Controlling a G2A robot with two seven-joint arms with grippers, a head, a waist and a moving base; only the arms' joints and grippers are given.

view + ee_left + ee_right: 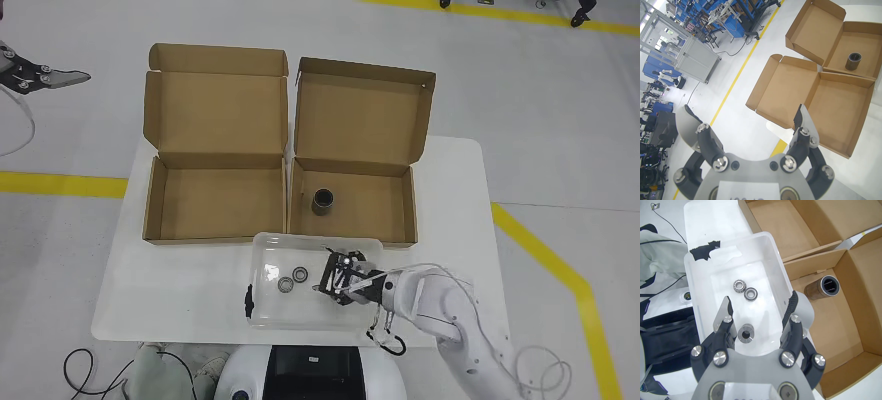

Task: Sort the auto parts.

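Bushing (745, 334) beneath spread right pincer (761, 296)

Bright, even overhead light is flooding the white counter (450, 170) and the pale floor (560, 100), and it is leaving only soft, faint shadows along the inner walls of the cardboard boxes (225, 200). The clear plastic bin (772, 249) is washing out almost to white, while the metal parts (751, 294) in it are catching small glints. Both wrist views are bowing straight edges outward toward their borders.
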